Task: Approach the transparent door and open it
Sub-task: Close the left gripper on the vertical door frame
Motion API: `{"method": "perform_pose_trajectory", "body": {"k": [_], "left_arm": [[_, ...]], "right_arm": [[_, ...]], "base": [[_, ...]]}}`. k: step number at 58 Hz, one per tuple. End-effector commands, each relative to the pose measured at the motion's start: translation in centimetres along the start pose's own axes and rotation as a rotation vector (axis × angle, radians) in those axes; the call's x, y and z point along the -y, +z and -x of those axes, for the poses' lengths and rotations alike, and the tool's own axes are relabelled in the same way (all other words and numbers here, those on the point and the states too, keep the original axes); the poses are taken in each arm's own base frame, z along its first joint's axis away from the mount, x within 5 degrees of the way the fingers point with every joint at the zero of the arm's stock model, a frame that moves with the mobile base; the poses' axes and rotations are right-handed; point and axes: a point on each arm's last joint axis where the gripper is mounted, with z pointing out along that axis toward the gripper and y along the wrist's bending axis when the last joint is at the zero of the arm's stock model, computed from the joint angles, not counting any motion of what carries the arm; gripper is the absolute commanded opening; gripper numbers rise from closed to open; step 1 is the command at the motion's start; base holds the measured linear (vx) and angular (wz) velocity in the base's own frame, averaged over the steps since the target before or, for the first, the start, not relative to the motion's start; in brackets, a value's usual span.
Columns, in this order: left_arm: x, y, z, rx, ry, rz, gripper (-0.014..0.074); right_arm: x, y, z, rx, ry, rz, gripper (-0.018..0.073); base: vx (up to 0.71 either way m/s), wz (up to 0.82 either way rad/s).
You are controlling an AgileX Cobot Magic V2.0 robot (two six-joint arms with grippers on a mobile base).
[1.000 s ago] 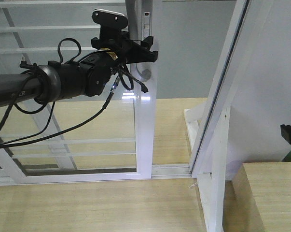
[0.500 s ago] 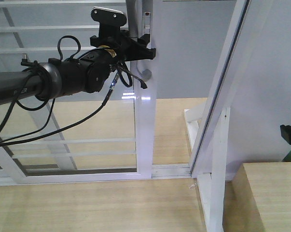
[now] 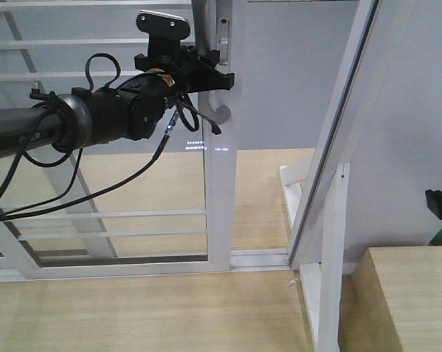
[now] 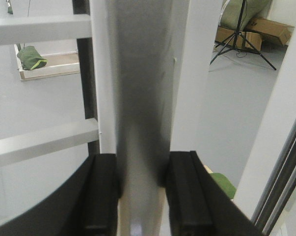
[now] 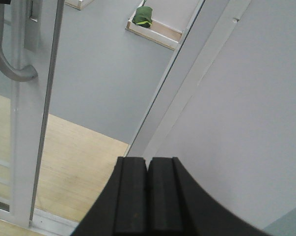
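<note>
The transparent door (image 3: 221,205) stands left of centre in the front view. Its white edge is well apart from the slanted white post (image 3: 330,220), so it looks partly slid open. Its curved grey handle (image 3: 221,111) sits high on that edge. The left gripper (image 3: 210,73) is clamped across the handle. In the left wrist view, the 2 black fingers (image 4: 102,196) press the grey bar from either side. That hold is probably there so the arm can drag the panel sideways along its track. The right gripper (image 5: 148,162) hangs off to the right with its pads pressed together on nothing, likely kept out of the sliding path. Counted: 1 door, 1 handle, 2 grippers and 1 wooden box (image 3: 404,293) at the lower right.
</note>
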Motion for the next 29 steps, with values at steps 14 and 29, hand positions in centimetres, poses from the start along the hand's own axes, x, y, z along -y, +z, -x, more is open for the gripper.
{"method": "perform_pose_trajectory", "body": {"k": [14, 29], "left_arm": [[0.3, -1.4, 4.6, 0.130, 0.068, -0.003, -0.0003], [-2.3, -1.9, 5.3, 0.107, -0.009, 0.088, 0.0000]], "right_arm": [[0.4, -0.6, 1.7, 0.116, -0.008, -0.013, -0.0005], [0.4, -0.6, 1.7, 0.116, -0.008, -0.013, -0.0005]], "base": [[0.00, 0.00], [0.00, 0.00]]}}
